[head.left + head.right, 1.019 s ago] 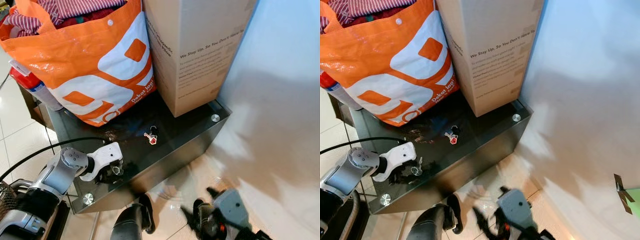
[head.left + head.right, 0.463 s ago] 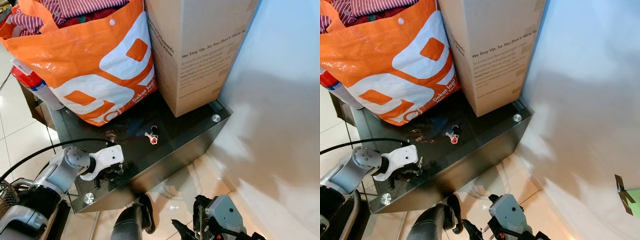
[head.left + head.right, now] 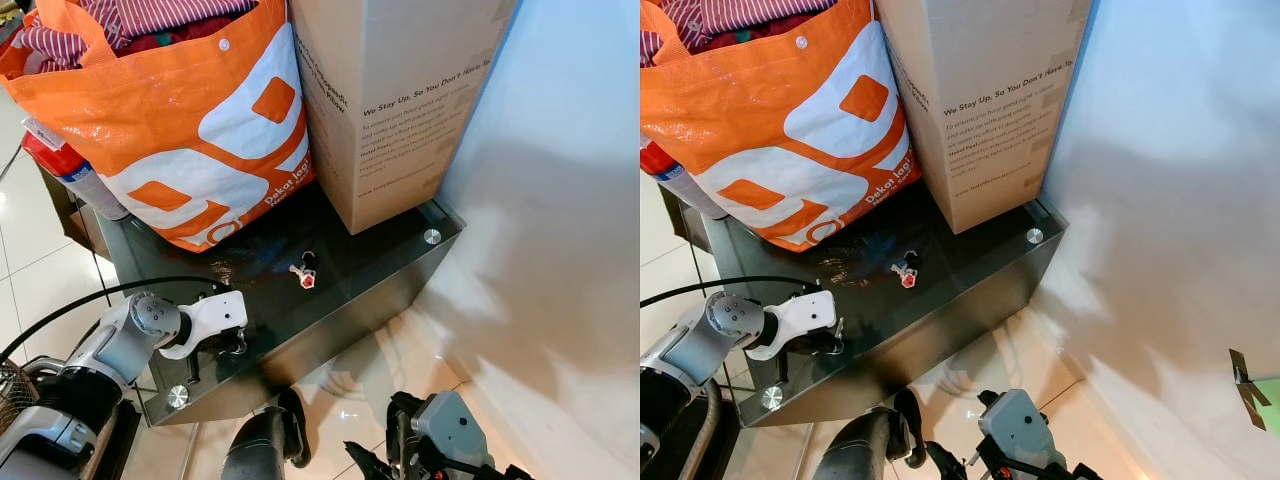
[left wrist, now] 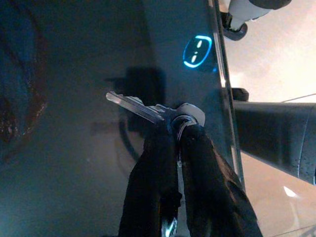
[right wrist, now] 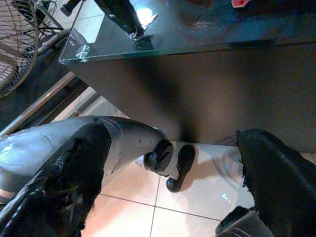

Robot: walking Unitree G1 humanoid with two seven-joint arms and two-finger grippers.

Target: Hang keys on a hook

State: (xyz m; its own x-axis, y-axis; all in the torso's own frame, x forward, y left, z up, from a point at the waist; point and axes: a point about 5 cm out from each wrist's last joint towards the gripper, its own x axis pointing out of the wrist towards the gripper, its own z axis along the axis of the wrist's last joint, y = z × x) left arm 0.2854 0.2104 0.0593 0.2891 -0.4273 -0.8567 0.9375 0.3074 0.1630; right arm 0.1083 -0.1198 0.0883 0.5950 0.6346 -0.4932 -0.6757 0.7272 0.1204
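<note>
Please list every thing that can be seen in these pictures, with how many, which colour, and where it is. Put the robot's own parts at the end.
keys: one bunch, silver, on the near left part of the table, between the left gripper's fingers
small red and black object: one, on the middle of the table; cannot tell what it is
glass-topped table: one, dark, low, beside the wall
shopping bag: one, orange and white, full of clothes, at the table's back left
cardboard box: one, brown, tall, right of the bag
fan: one, wire guard, on the floor at the robot's left
left gripper: one, black fingers, shut on the keys
right gripper: one, black fingers, open, low over the floor tiles
</note>
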